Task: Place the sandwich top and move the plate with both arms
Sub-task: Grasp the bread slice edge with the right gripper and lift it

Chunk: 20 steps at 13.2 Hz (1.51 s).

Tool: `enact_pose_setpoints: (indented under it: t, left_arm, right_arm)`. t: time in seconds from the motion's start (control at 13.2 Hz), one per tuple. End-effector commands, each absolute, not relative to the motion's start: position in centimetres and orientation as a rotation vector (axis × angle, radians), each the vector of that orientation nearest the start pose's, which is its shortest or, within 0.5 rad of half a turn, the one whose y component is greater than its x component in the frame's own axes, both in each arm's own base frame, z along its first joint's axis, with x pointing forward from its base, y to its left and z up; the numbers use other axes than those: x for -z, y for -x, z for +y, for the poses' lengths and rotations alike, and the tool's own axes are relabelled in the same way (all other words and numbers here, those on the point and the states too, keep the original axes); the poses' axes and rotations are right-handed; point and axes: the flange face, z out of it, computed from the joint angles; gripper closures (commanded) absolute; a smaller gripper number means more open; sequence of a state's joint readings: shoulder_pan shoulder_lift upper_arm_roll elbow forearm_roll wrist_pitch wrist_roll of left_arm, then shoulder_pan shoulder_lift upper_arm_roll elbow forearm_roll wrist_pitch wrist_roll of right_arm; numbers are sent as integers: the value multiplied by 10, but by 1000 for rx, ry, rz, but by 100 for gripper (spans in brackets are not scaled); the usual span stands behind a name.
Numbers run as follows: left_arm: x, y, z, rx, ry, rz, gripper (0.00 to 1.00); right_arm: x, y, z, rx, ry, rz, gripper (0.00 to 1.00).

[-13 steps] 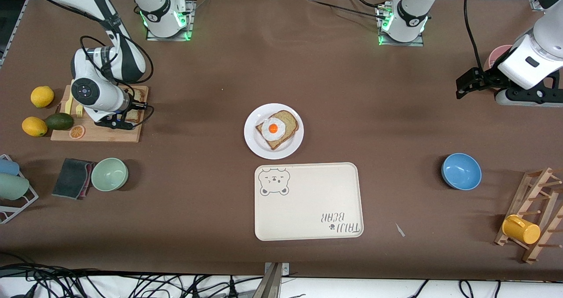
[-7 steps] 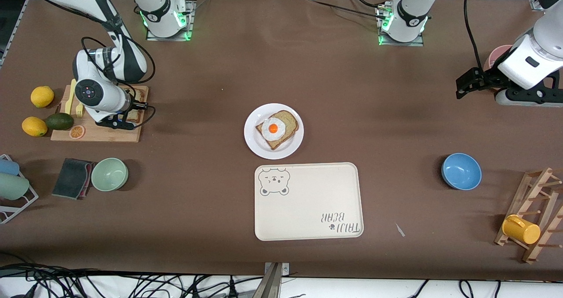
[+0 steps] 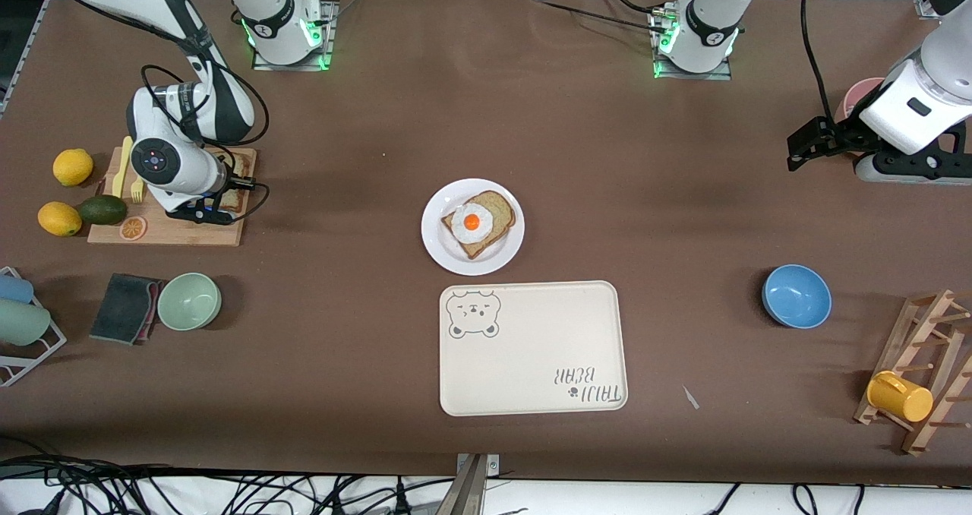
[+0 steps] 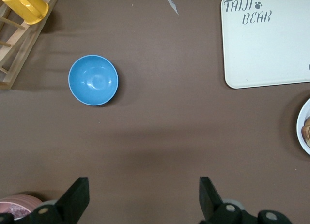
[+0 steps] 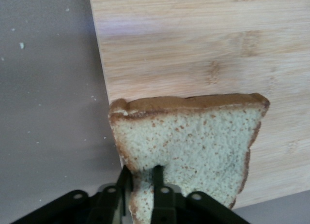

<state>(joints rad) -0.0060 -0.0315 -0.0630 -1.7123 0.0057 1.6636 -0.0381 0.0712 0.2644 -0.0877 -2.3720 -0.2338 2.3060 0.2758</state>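
Note:
My right gripper is over the wooden cutting board at the right arm's end of the table. It is still closing on the edge of the sandwich top, a plain wholemeal slice, which lies on the board. In the front view only a strip of that slice shows beside the wrist. The white plate stands mid-table with a bread slice bearing a fried egg. My left gripper waits open above bare table at the left arm's end; its fingers hold nothing.
A cream bear tray lies nearer the camera than the plate. Two lemons, an avocado and a yellow fork sit at the cutting board. A green bowl, a grey cloth, a blue bowl and a wooden rack with a yellow mug stand nearer the camera.
The right wrist has shifted slightly toward the table's middle over the cutting board. The left arm, plate and tray have not moved.

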Motion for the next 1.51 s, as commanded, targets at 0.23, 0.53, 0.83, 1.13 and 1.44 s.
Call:
enact_pose_setpoints:
  t: [0.23,0.53,0.83,1.13,1.44]
  left_arm:
    - [-588,-549,-39,-38,3157,46,0]
    - [-588,-549,-39,-38,3157,46,0]
    - [-588,-549,-39,-38,3157,44,0]
    - [-588,-549,-39,-38,3157,44,0]
    - [-588,-549,-39,-38,3157,46,0]
  right_arm:
    - [-201,-474,-12,-545,3381,60,100]
    - [-246,-502,13,-673,3414,46,100]
    - [-278,-521,43,-711,3423,20,100]
    - [-311,-524,97,-636,3415,-140,100]
    - [-353,-529,195,-418,3405,-319,100]
